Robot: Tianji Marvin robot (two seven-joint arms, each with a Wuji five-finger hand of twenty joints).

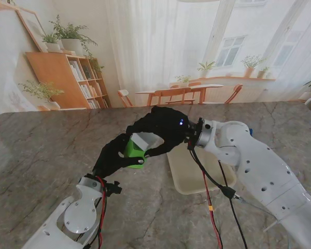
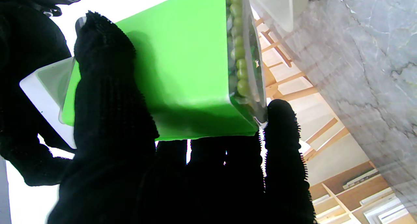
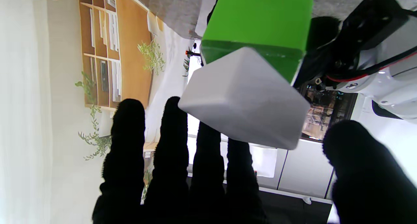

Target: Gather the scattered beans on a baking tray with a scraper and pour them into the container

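A grey marbled stone tabletop fills the stand view, with a backdrop of a bright room with wooden shelves and potted plants behind it. On the left, the left robot hand in a black knitted glove grips a bright green box-shaped container, lifted clear of the tabletop. To its right, the black-gloved right robot hand is open around a white, wedge-shaped plastic scraper whose edge meets the container's open top. Farther right and nearer the robot, a pale cream rectangular baking tray lies flat on the tabletop, partly hidden by the right forearm; no beans can be made out on it from here.

The left wrist view shows what the stand view cannot: round green beans packed inside the container, seen through its clear rim, with the thumb pressed on one green wall and another finger on the opposite corner. The right wrist view shows the scraper's broad white face resting against the container's green edge, with its four fingers below it and the thumb apart.
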